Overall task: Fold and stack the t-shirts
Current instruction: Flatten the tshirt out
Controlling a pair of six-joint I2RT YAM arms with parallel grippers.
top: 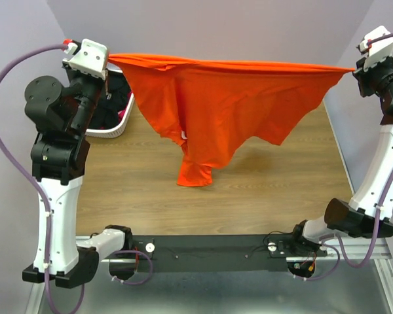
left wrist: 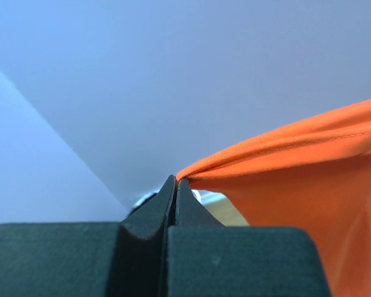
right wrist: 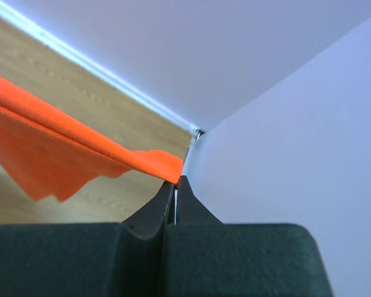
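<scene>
Arms (top: 59, 196) raised apart, left tool (left wrist: 175, 181) and right tool (right wrist: 175, 181) clamp orange t-shirt (top: 229, 104) taut.

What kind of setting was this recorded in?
Likely a lab test cell, not a home: a wood-top table closed in by plain pale walls, a black mounting rail along its near edge, and a white laundry basket.

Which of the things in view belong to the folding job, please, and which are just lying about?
Job: orange shirt, stretched in the air between the left gripper and right gripper, both shut on it; dark clothes in the basket.
Lying about: basket; table.
</scene>
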